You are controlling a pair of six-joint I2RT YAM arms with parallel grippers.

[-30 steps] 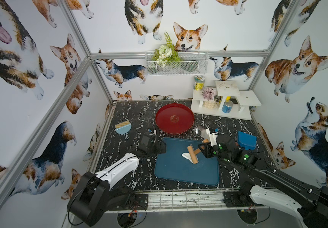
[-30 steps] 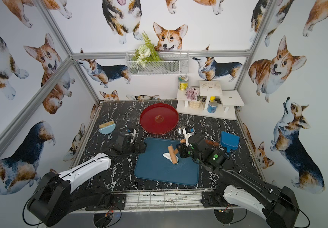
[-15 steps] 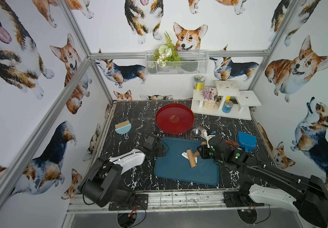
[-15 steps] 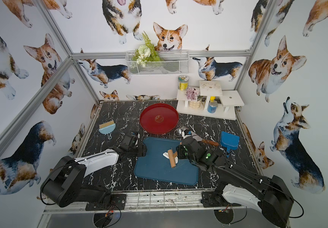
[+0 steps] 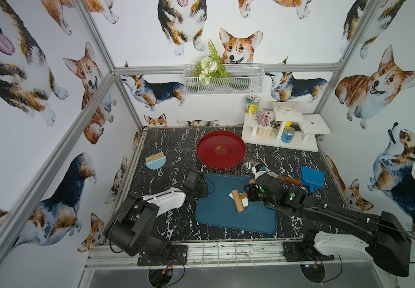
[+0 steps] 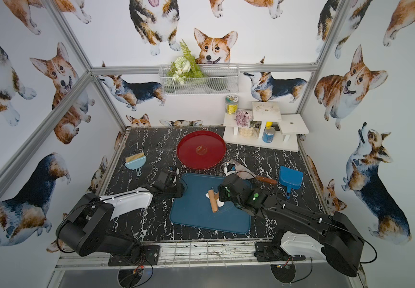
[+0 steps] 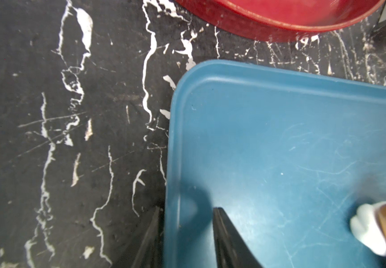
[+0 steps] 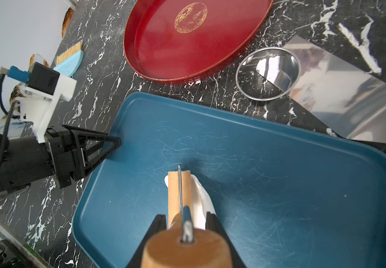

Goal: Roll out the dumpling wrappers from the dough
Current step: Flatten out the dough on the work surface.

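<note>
A black marbled desk [image 5: 166, 154] carries a blue tray [image 5: 216, 219] with two robot arms reaching over it. The dough [image 8: 201, 197], a small white lump, lies on the tray a little beyond its middle. It is pressed under the wooden roller of a rolling pin [image 8: 179, 192], with one edge showing beside it. The right hand [image 8: 186, 220] is clamped on the pin's handle, one finger [image 8: 162, 224] on each side. The left hand [image 7: 187, 208] sits at the tray's left edge, partly closed, with one finger outside the rim and the other inside; whether it presses the rim I cannot tell. Behind the tray stand a red plate [image 5: 220, 149] and a metal ring cutter [image 8: 278, 80].
</note>
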